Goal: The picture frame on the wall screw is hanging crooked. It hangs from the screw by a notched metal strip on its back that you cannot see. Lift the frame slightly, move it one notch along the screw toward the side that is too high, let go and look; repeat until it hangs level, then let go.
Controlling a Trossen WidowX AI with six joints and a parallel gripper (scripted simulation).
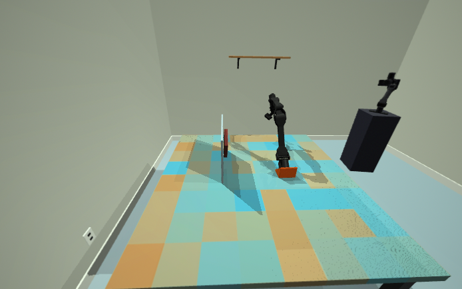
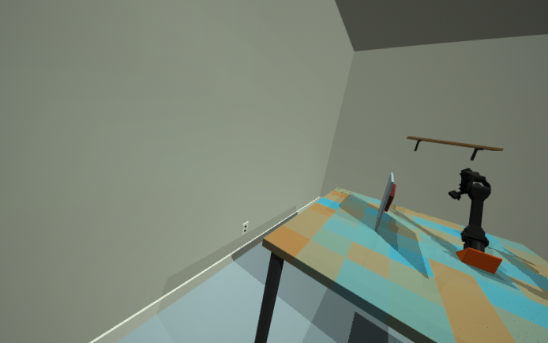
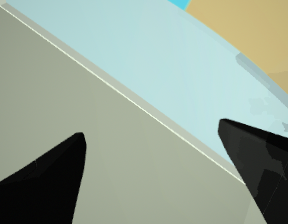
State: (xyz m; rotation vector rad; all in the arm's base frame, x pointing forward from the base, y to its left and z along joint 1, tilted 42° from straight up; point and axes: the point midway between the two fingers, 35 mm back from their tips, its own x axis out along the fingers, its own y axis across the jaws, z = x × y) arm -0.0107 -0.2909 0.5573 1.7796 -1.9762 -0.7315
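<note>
Claw released: we are holding nothing in the claw (image 1: 269,106) (image 2: 459,182) (image 3: 151,127).
We are seeing the red picture frame (image 1: 226,142) (image 2: 390,197) hanging well apart from it.

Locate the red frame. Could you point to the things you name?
In the top view, the red frame (image 1: 226,142) (image 2: 390,197) is left of the arm (image 1: 280,134) (image 2: 476,212), against the right face of the upright panel (image 1: 222,161) (image 2: 380,212).

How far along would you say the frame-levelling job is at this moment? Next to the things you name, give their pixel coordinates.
Done: nothing I can confirm; the red frame (image 1: 226,143) (image 2: 390,198) hangs on the upright panel (image 1: 222,165) (image 2: 380,212), seen nearly edge-on, so its tilt cannot be told.
In hand: nothing; the pincer (image 1: 269,106) (image 2: 459,187) (image 3: 153,132) is open, well away from the frame.
Left: checking level and, if crooked, lifting and shifting it.
</note>
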